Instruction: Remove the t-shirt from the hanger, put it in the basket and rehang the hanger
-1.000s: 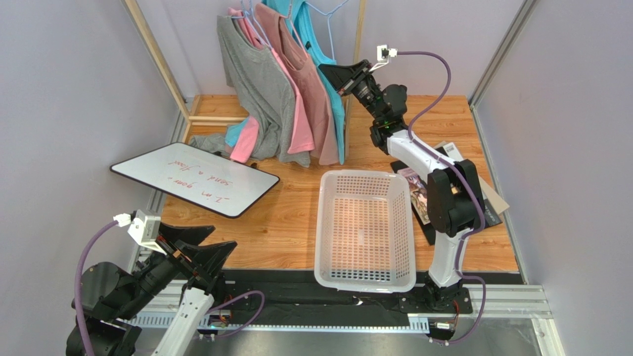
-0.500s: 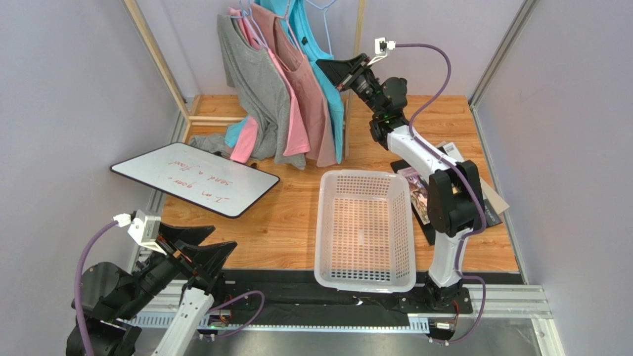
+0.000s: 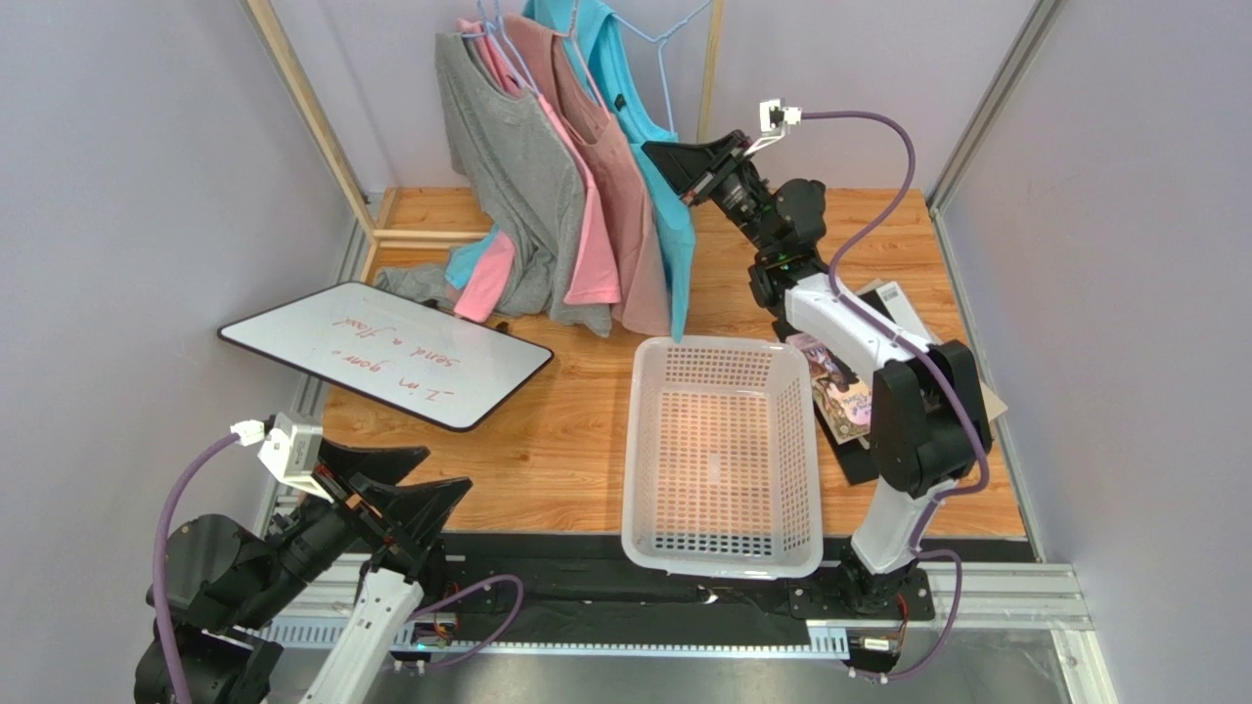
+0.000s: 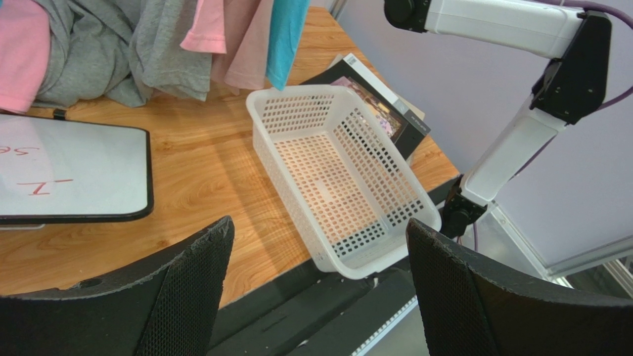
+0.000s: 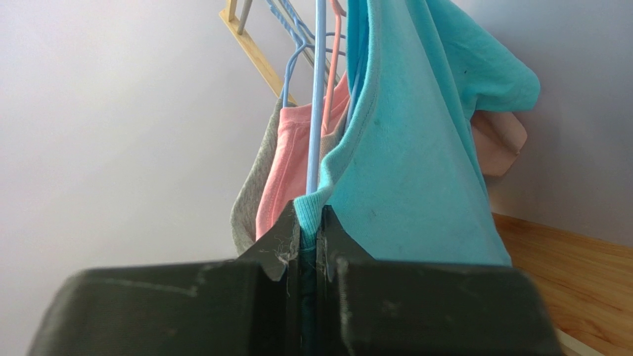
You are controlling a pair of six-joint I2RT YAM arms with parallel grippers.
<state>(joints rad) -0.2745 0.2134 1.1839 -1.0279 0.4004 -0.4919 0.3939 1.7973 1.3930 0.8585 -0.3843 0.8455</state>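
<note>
Four shirts hang on the rack. The t-shirt (image 3: 669,220) is rightmost, against the hanger (image 3: 666,66), and the right pincer (image 5: 308,222) pinches its edge. The left pincer (image 3: 438,477) is spread. One basket (image 3: 647,440) and one whiteboard (image 3: 385,352) lie on the counter (image 3: 566,440).

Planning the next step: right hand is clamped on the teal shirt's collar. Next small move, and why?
Likely draw the right hand down toward the basket, away from the hanger: it is shut on the t-shirt collar beside the hanger's wire, and the shirt hangs there, not yet free.
</note>
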